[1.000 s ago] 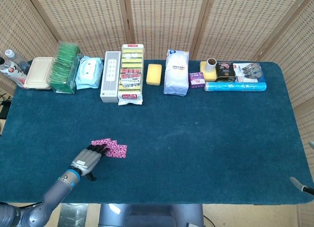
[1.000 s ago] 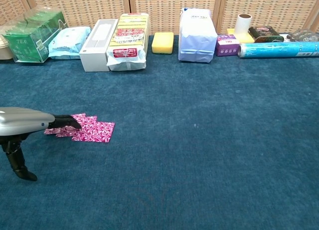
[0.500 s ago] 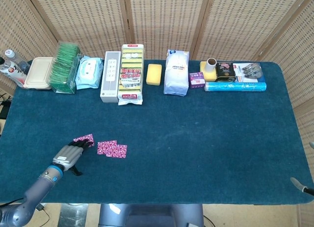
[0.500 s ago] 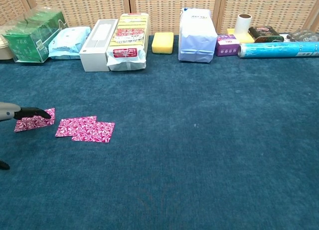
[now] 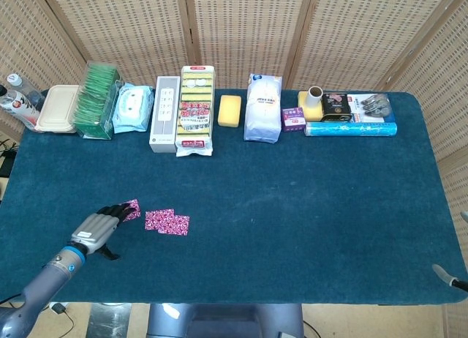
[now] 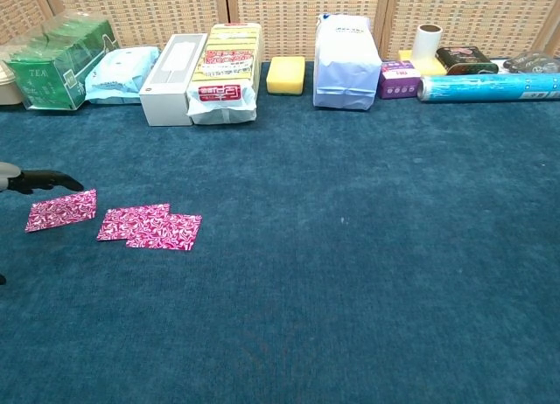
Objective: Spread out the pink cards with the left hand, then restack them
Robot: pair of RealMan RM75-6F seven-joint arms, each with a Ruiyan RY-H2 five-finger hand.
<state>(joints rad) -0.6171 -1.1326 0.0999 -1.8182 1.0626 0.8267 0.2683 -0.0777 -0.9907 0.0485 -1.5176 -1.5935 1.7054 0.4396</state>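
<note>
Blue carpeted table before wicker screen, goods along back.

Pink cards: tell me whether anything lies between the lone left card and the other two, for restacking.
Nothing visible does. Only bare blue cloth separates the lone card from the overlapping pair. The left hand sits at the lone card's outer side, not in that gap.
</note>
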